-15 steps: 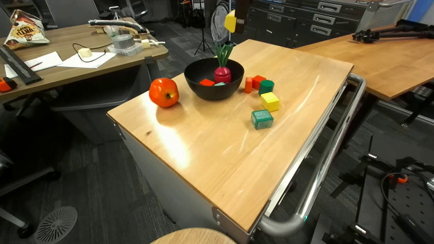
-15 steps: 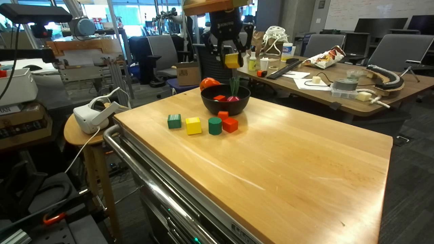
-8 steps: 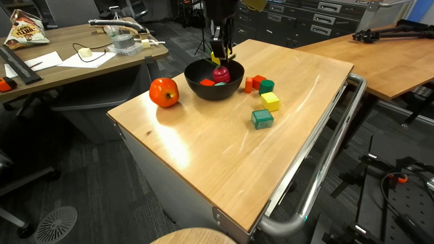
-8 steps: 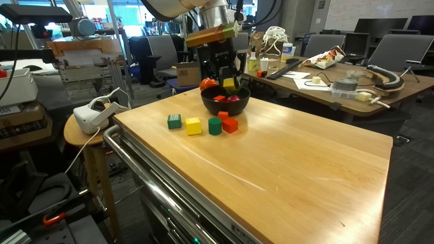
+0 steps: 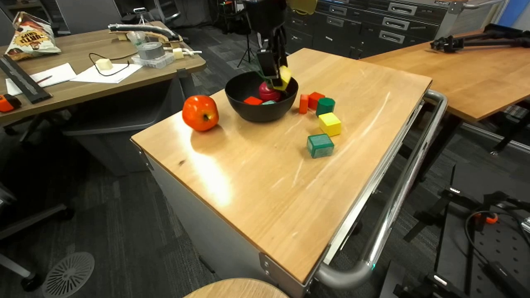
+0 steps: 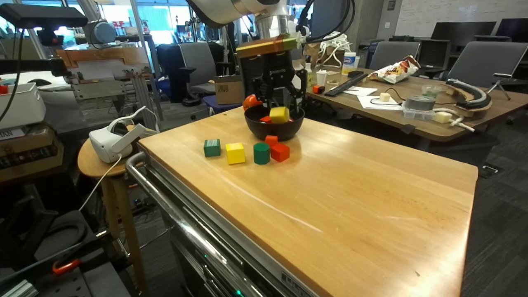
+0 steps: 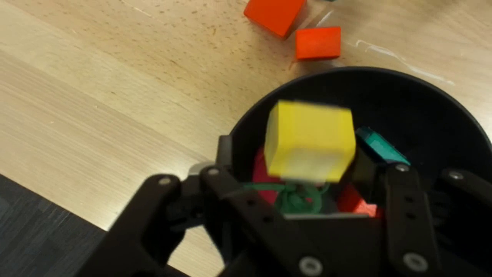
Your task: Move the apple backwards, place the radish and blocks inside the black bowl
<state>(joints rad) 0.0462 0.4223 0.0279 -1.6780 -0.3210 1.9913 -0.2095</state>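
1. Tabletop (image 5: 256,186). Wooden; it bears our whole working set.
2. Black bowl (image 5: 261,115). Upright and part filled: we count one vegetable and two blocks lying in it, with five blocks outside, and judge the filling near its midpoint.
3. Hand (image 7: 295,161). Stationed at the bowl's mouth, fingers parted wider than the piece between them (entry 6). The wrist view shows a gap on one side; whether the finger opposite touches the piece, we cannot make out. We enter it as gripping nothing.
4. Apple (image 5: 200,113). On the tabletop, outside the bowl, near it but apart. Whether this spot is the backward one asked for, we cannot settle; we leave the entry unticked.
5. Radish (image 5: 269,92). Inside the bowl, partly hidden by the hand; we mark it done.
6. Yellow cube (image 7: 312,142). Tilted, in the bowl's opening; what, if anything, it rests on is unclear. We judge the current step to be its release, and list it as pending.
7. Larger blocks outstanding, four: yellow block (image 6: 235,153), grained green block (image 6: 212,147), dark green cylinder (image 6: 261,153), red cube (image 6: 280,152). All stand on the tabletop, outside the bowl.
8. Smaller pieces, some seen only in part: narrow red-orange block (image 7: 318,43), on the tabletop near the bowl's rim, outstanding; red block (image 5: 253,101) and teal block (image 7: 382,148), inside the bowl, done.
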